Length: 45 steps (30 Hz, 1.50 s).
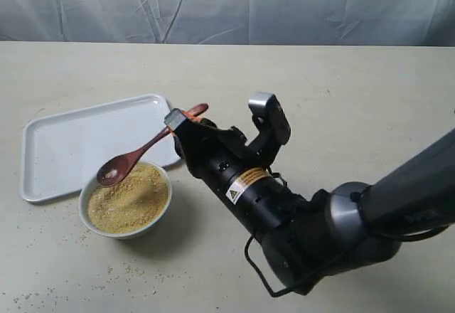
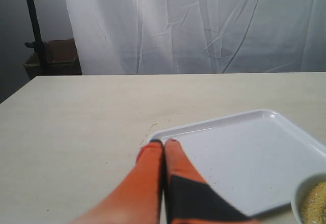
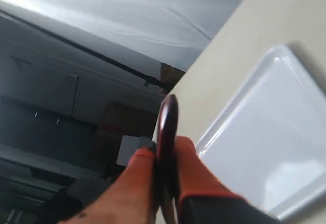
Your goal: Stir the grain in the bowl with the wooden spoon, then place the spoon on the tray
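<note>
Two grippers are shown, only one engaged. The right gripper (image 1: 183, 119) is clamped on the far end of the spoon (image 1: 135, 158), whose handle slopes down to an oval head at the far-left edge of the bowl (image 1: 131, 234). Whether the head touches the grain (image 1: 131, 199) or hangs just above it cannot be told. The left gripper (image 2: 163, 143), seen only from its own wrist, has its orange fingertips pressed together on nothing, near a corner of the tray (image 1: 71, 149). The tray lies just behind the bowl and carries nothing.

Likely failures: the slim, glossy handle is pinched at its very end, so drag from the grain could pivot or slip it between the pads. The grain stands close to the rim, so a broad stroke could push granules over. Pressure on the rim could slide or tip the small bowl. Granules clinging to the head could fall on the way to the tray.

Materials: the spoon is dark reddish-brown polished wood. The bowl is smooth, round and white. The grain is fine, sandy and yellow-tan, with stray specks (image 1: 43, 295) on the matte table (image 1: 341, 92). The tray is flat white plastic with a low rim and rounded corners.
</note>
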Available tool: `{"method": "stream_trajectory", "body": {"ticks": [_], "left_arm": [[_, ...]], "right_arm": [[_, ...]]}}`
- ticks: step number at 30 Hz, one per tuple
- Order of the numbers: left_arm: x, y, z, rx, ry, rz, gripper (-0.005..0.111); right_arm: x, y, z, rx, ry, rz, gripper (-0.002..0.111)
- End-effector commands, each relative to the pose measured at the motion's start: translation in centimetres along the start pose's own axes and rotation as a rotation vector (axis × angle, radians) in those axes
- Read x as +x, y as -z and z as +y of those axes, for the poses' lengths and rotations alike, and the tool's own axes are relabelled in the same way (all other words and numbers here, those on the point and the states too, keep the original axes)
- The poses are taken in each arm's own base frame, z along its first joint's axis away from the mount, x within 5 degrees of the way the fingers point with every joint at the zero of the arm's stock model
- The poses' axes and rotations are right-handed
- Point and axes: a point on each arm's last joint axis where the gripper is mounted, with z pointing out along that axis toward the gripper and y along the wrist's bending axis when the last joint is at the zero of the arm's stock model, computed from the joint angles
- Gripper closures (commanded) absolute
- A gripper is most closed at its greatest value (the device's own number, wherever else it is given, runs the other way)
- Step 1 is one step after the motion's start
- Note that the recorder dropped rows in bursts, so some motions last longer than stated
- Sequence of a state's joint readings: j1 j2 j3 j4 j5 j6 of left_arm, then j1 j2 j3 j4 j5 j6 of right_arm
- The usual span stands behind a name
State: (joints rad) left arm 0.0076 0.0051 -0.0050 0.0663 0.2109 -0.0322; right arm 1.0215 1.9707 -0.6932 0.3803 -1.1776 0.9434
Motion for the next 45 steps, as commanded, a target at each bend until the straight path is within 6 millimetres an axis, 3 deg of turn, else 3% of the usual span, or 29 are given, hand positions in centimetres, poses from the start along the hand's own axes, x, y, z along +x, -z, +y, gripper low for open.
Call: {"method": "stream_trajectory", "body": {"ticks": [1,7,13,24,31,40,45], "left_arm": [[0.1,0.0,0.0,-0.001,0.0,-0.005,0.106],[0.1,0.0,0.0,-0.001,0.0,-0.007,0.106],[0.1,0.0,0.0,-0.001,0.0,-0.007,0.106],[0.1,0.0,0.0,-0.001,0.0,-0.007,0.106],[0.1,0.0,0.0,-0.001,0.0,-0.007,0.106],[0.1,0.0,0.0,-0.001,0.0,-0.007,0.106],[0.1,0.0,0.0,-0.001,0.0,-0.007,0.106]], "right_arm": [[-1.0,0.6,2.6,-0.085,0.294,0.014,0.109],[-0.8,1.3,4.2,-0.11,0.778,0.156,0.109],[-1.2,0.9,3.9,-0.063,0.901,0.127,0.109],[1.1,-1.0,2.5,-0.048,0.882,0.247,0.109],[2.1,-1.3,4.1,-0.109,0.858,0.246,0.109],[0.7,-0.8,6.4,-0.15,0.859,0.183,0.109],[1.4,-0.4,7.3,-0.201,0.85,0.209,0.109]]}}
